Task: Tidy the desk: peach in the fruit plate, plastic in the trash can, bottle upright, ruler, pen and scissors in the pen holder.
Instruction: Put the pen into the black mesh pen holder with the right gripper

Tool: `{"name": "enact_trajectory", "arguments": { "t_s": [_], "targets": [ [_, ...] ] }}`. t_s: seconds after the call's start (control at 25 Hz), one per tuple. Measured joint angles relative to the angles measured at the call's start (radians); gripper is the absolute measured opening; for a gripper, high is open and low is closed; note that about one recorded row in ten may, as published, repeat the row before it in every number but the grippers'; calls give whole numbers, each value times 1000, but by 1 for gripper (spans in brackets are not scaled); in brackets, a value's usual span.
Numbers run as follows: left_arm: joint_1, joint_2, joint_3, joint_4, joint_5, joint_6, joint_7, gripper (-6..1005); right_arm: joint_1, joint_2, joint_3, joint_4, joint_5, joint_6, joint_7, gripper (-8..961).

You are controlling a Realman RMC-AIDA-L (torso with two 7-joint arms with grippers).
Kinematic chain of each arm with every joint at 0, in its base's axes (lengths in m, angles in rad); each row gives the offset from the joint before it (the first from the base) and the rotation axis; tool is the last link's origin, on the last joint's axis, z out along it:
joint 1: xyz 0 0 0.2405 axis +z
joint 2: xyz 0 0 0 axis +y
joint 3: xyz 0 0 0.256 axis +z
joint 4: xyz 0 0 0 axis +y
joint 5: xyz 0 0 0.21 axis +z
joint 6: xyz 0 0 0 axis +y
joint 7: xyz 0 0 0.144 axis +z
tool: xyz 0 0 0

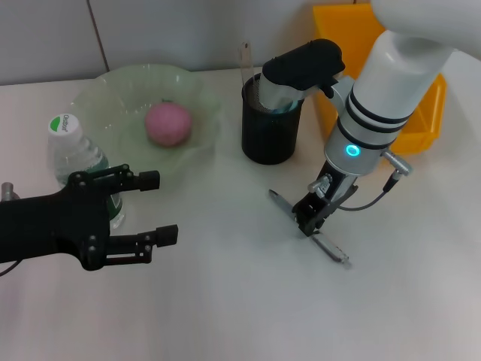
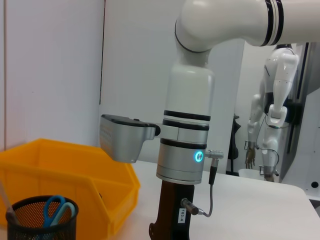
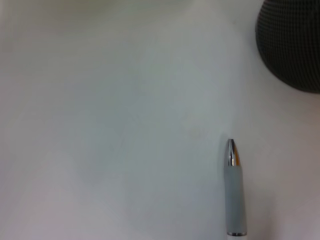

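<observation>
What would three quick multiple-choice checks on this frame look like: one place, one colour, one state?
1. Where is the pink peach?
A. in the pale green glass fruit plate
B. in the black mesh pen holder
C. on the bare desk

2. What colour is the plastic bin behind the pen holder?
A. blue
B. yellow
C. red

3. How is the clear plastic bottle with the white cap standing?
A. lying on its side
B. upside down
C. upright

Answers:
1 A, the pink peach sits in the middle of the pale green glass fruit plate.
2 B, the bin behind the black mesh pen holder is yellow.
3 C, the clear plastic bottle stands cap-up beside the plate, behind the open left pincer.

The right pincer is down on the silver pen lying on the desk.
</observation>
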Motion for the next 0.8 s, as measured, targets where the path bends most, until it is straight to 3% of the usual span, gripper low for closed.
{"name": "enact_trajectory", "arguments": {
  "t_s": [0.2, 0.32, 0.48, 0.52, 0.56, 0.6, 0.68, 0.8],
  "targets": [
    [0, 0, -2, 0, 0, 1, 0, 829, -11, -3, 12, -44, 0, -20, -1, 131],
    [-1, 0, -3, 0, 0, -1, 0, 829, -52, -5, 13, -149, 1, -50, -3, 126],
    [0, -1, -16, 0, 0, 0, -1, 829, -161, -6, 2, -400, 27, -108, -90, 132],
    [0, -1, -16, 0, 0, 0, -1, 829, -161, -6, 2, -400, 27, -108, -90, 134],
    [1, -2, -18, 0, 0, 1, -1, 829, -199, -7, 2, -501, 43, -134, -144, 135],
    [2, -3, -20, 0, 0, 1, -1, 829, -199, -7, 2, -501, 43, -134, -144, 137],
    [3, -7, -28, 0, 0, 1, -1, 829, -258, -9, 0, -669, 51, -174, -243, 139],
    [5, -10, -39, -2, 0, 1, -1, 829, -291, -9, -8, -760, 44, -190, -310, 144]
  ]
}}
